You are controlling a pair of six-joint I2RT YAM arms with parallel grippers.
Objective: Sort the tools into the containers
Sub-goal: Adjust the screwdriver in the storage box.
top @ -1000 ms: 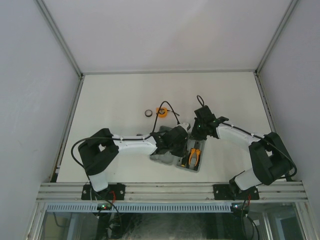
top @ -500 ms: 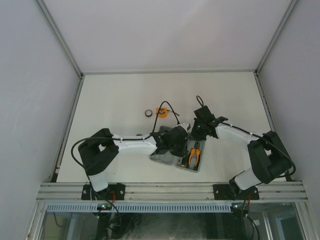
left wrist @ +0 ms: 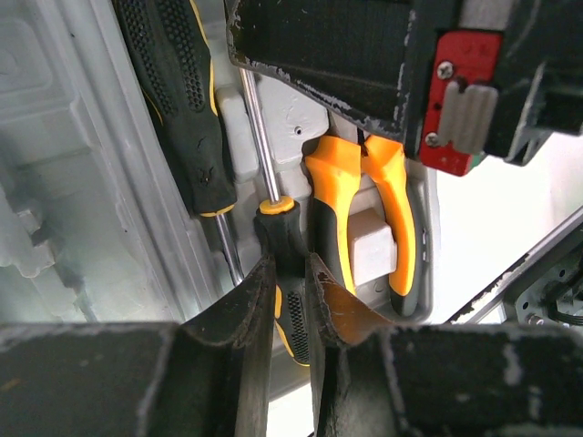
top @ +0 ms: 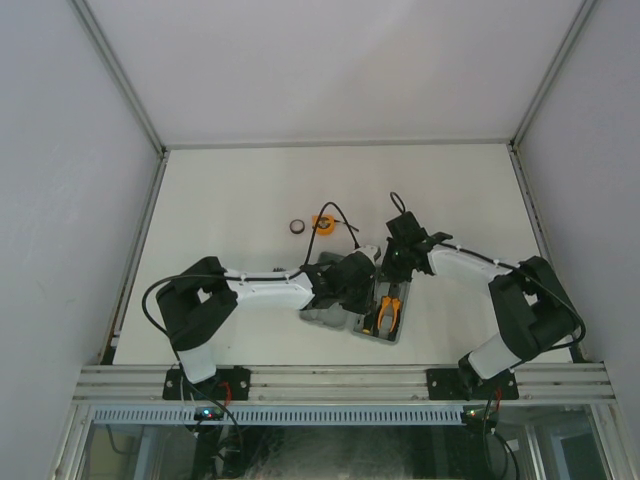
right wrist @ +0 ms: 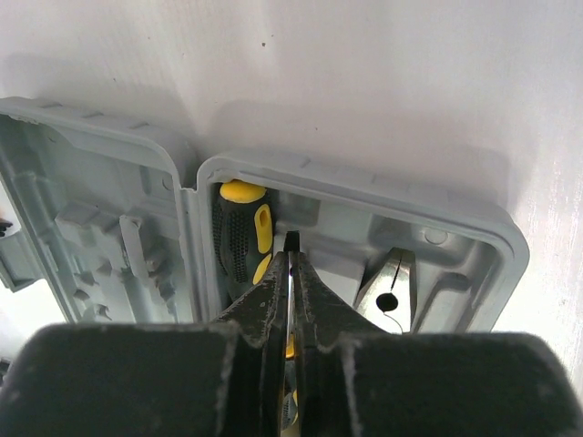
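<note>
Grey case [right wrist: 364, 188] sits at 6 o'clock on the table [top: 220, 200]. Left tool [left wrist: 290, 266] clamps the screwdriver [left wrist: 276, 208] handle, pliers [left wrist: 323, 182] just beside at 3 o'clock. Right tool [right wrist: 291, 266] is pinched together over its shaft. Uneven pressing could tilt it out of its recess.

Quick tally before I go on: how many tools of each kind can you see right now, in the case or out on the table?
Screwdrivers: 2 (upper screwdriver, lower screwdriver)
Pliers: 1
Tape measure: 1
Black ring: 1
Total: 5
</note>
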